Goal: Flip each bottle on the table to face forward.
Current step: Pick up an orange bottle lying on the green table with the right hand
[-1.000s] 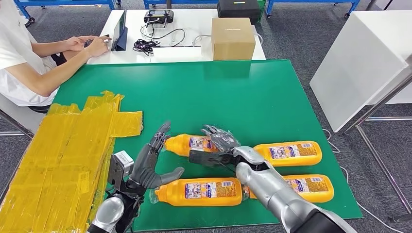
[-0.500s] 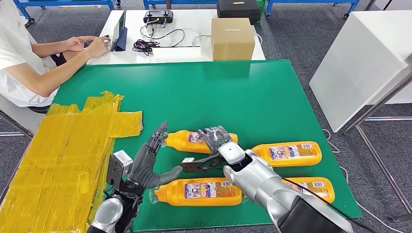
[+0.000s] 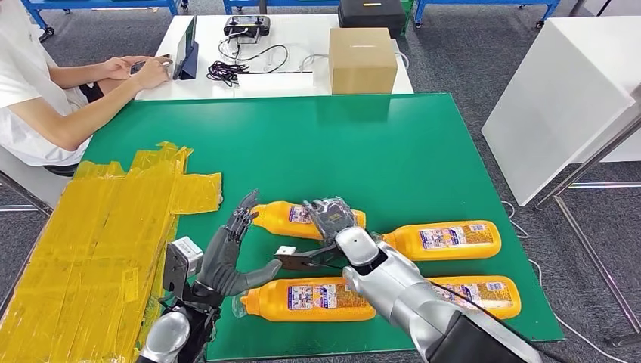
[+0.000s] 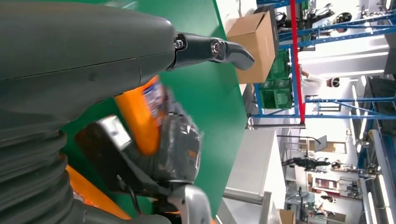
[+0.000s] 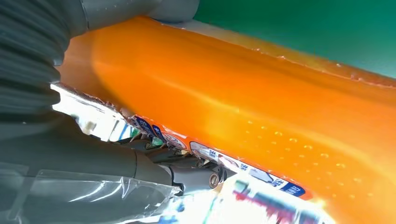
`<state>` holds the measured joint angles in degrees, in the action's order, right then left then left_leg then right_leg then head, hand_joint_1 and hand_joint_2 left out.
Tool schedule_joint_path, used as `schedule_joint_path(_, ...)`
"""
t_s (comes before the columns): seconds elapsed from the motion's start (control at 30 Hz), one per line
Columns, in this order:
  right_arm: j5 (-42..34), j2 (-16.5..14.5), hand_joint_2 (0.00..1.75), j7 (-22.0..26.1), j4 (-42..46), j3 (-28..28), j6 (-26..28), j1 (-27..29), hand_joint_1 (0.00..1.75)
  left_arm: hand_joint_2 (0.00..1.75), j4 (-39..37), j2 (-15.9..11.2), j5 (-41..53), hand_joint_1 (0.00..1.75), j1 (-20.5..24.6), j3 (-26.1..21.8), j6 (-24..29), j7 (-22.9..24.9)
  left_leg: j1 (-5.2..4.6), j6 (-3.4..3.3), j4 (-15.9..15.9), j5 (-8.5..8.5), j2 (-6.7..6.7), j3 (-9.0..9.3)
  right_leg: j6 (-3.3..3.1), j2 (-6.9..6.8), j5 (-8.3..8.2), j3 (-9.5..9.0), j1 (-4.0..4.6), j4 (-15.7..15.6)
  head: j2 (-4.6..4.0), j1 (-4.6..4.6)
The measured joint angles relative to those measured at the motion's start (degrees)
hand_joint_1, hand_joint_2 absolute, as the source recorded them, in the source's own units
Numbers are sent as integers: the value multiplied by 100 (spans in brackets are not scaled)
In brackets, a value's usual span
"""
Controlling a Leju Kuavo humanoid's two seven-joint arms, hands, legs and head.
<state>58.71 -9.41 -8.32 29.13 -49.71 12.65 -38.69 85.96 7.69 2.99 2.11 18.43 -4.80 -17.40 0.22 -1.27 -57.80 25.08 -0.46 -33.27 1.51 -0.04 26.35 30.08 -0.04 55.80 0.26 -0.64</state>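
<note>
Four orange bottles (image 3: 310,219) lie on the green table (image 3: 393,151). They look smooth, rigid and probably slippery; mid-body seems the best hold. Right hand (image 3: 330,215) grips the far-left bottle there, left hand (image 3: 230,253) waits open beside.

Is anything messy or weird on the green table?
Nothing is spilled or broken. The one odd thing is the crumpled yellow tape patch covering the table's near left corner; its edges look wrinkled and ragged. The four orange bottles, such as the near one, lie on their sides.
</note>
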Motion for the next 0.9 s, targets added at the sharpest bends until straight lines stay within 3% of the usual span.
schedule_joint_path(0.1, -216, 24, 175, 204, 609, 630, 1079, 430, 175, 175, 135, 2, 12, 0, -122, -2, 23, -1, 0, 0, 0, 0, -3, -12, 0, -1, 1, 12, 0, 0, 0, 1)
schedule_joint_path(0.17, -425, 45, 175, 512, 1193, 1123, 1414, 760, 175, 175, 221, 2, 27, 0, -196, -2, 60, -5, -1, 0, 0, 1, -8, -20, 0, -4, 1, 17, 0, 0, 0, 2)
schedule_joint_path(0.37, -1038, 57, 175, 1330, 2923, 2440, 2042, 1668, 175, 175, 407, 0, 70, 0, -344, 10, 126, -43, -3, 0, 0, 2, -9, -32, 0, -5, 2, 28, -1, -1, 0, 1)
schedule_joint_path(0.57, -1900, 31, 175, 2003, 3919, 3072, 2193, 2168, 175, 175, 479, -2, 108, 0, -388, 16, 174, -74, -3, 0, 0, 1, -9, -30, 0, -5, 1, 27, -1, -2, 0, 1)
schedule_joint_path(0.73, -3612, -27, 175, 2626, 4704, 3441, 1485, 2566, 175, 175, 531, -27, 148, 0, -354, 50, 174, -61, -2, 0, 0, 1, -6, -30, 0, -4, 1, 29, -1, -1, 0, 1)
schedule_joint_path(0.9, -4335, -26, 175, 2759, 4956, 3559, 500, 2705, 175, 175, 560, -86, -52, 0, -243, 102, 26, 112, -1, 0, 0, 1, -5, -31, -1, -3, 1, 31, -1, -2, 0, 1)
